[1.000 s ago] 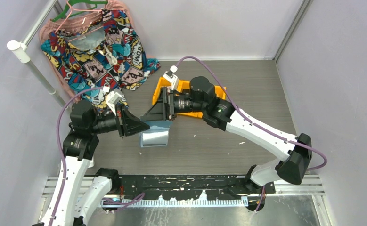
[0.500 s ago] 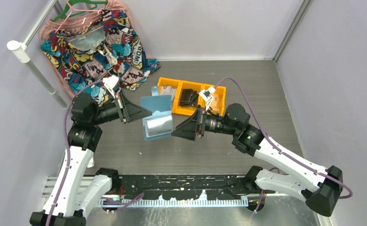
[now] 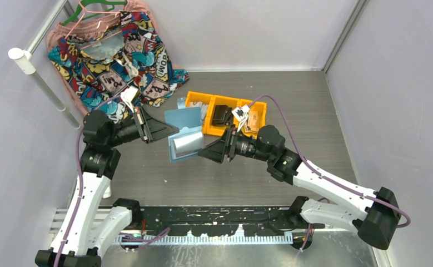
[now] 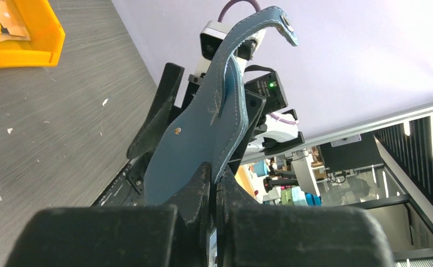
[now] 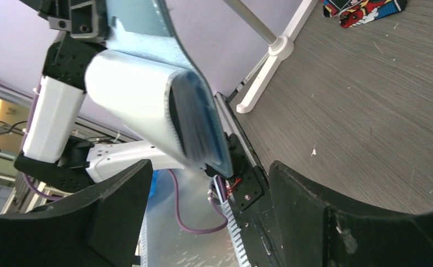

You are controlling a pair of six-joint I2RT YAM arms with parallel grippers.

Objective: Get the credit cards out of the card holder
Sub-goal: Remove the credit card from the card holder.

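The blue card holder (image 3: 183, 133) hangs open above the table, its flap raised and its lighter inner pocket facing up. My left gripper (image 3: 172, 131) is shut on the holder's left edge; in the left wrist view the blue leather (image 4: 203, 133) rises from between the closed fingers. My right gripper (image 3: 203, 153) is open just right of the holder, its jaws on either side of the pocket end (image 5: 194, 119). Card edges show in the pocket, blurred. No card is outside the holder.
A yellow compartment bin (image 3: 228, 114) holding a black case (image 3: 221, 115) lies behind the holder. A comic-print garment (image 3: 114, 55) on a hanger lies at the back left beside a white rack pole (image 3: 41, 78). Purple walls enclose the table.
My right arm came down from above the holder to its right side and moved close with jaws open. My left gripper lifted the holder and tilted it toward the back.
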